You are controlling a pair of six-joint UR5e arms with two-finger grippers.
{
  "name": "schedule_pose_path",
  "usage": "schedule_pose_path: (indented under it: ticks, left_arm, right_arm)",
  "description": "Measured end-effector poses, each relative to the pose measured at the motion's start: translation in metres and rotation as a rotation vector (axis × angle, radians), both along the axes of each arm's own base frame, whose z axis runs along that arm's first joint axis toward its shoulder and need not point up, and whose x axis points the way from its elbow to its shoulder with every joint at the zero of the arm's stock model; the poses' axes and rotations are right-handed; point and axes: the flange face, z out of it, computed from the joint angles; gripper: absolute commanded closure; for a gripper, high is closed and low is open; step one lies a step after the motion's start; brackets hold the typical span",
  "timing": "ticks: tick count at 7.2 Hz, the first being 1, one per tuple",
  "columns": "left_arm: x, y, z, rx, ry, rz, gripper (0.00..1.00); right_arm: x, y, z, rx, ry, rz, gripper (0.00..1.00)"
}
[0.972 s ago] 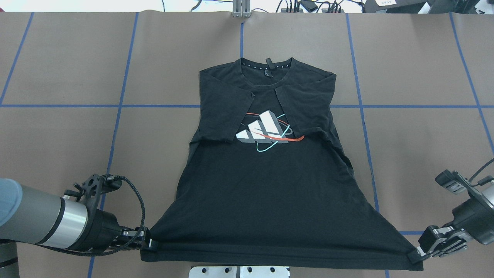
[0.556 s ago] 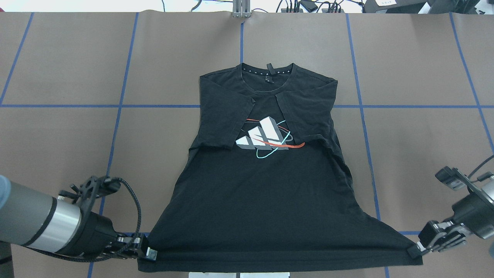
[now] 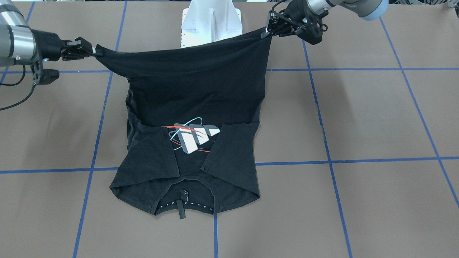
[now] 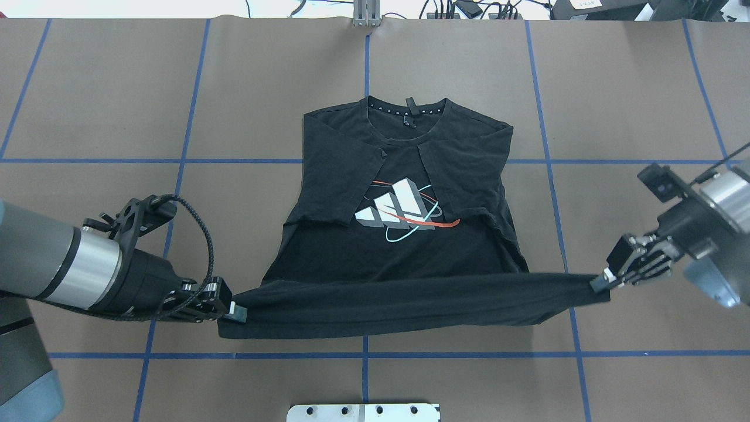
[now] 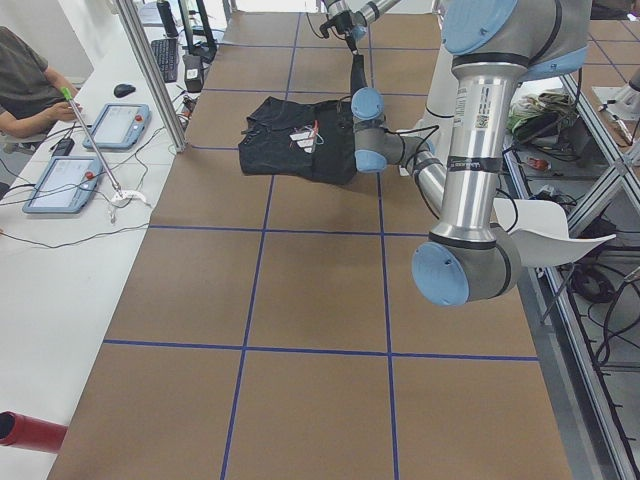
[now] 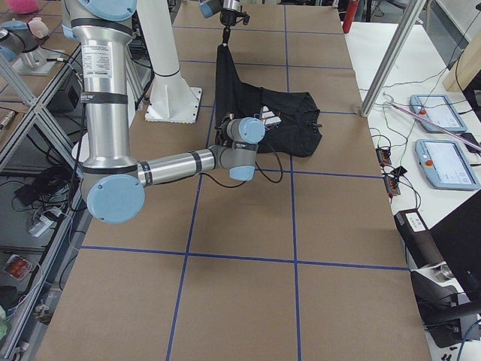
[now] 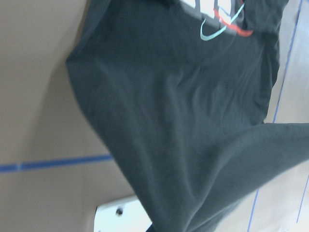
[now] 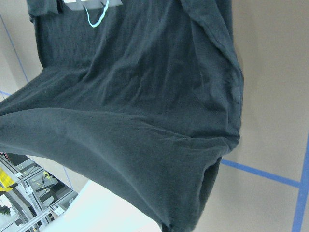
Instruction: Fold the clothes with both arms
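The black T-shirt lies face up on the brown table, collar at the far side, both sleeves folded in on either side of the bars graphic. My left gripper is shut on the shirt's bottom left hem corner. My right gripper is shut on the bottom right hem corner. The hem is lifted off the table and stretched taut between them. In the front-facing view the left gripper and right gripper hold the raised hem above the shirt. Both wrist views show hanging black cloth.
The brown table is marked with blue tape lines. The white pedestal base stands at the near edge behind the hem. Cables and gear lie along the far edge. An operator sits at a side desk.
Both grippers have lifted the bottom hem and carried it forward toward the collar. The lower shirt now hangs in a raised fold instead of lying flat.
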Motion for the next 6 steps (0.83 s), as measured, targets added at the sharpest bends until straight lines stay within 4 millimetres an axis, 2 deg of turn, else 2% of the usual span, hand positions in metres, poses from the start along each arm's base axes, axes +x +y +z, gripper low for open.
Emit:
schedule_pose_path:
  ticks: [1, 2, 4, 5, 6]
  left_arm:
    - [0.003, -0.017, -0.008, 0.001, 0.000, -0.026, 1.00]
    - [-0.005, -0.039, -0.022, 0.005, 0.005, -0.059, 1.00]
    - [-0.039, -0.083, -0.048, -0.007, 0.002, -0.112, 1.00]
    - [-0.047, -0.103, -0.053, -0.014, -0.004, -0.140, 1.00]
    - [-0.041, -0.122, -0.055, -0.024, -0.015, -0.156, 1.00]
  right_arm:
    - [0.009, -0.028, -0.006, 0.004, -0.007, 0.023, 1.00]
    - [0.017, -0.054, -0.016, 0.014, -0.014, 0.056, 1.00]
    - [0.036, -0.105, -0.042, 0.017, -0.015, 0.133, 1.00]
    - [0.048, -0.125, -0.055, 0.013, -0.010, 0.169, 1.00]
    - [0.058, -0.144, -0.065, 0.002, -0.003, 0.200, 1.00]
